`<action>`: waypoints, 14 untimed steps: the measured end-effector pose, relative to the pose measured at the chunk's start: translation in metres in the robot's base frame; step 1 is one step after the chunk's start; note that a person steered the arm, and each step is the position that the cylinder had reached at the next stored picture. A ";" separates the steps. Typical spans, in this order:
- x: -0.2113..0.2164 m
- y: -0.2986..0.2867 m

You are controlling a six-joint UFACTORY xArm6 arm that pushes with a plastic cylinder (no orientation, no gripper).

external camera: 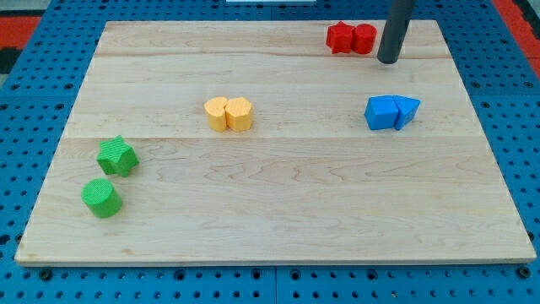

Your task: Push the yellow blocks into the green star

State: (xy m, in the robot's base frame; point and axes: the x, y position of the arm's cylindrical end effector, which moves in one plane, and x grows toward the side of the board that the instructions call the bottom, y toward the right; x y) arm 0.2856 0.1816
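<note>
Yellow blocks [228,113] mid-board (pale wood [278,211])

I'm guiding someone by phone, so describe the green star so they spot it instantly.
Look at the wooden board, near its edge on the view's left. Two green blocks sit there; the green star is the upper one. It has points, while the green cylinder below it is round.
</note>
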 end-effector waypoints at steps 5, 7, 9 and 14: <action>0.044 -0.018; 0.093 -0.105; 0.112 -0.222; 0.142 -0.324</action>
State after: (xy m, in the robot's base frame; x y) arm 0.4274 -0.1426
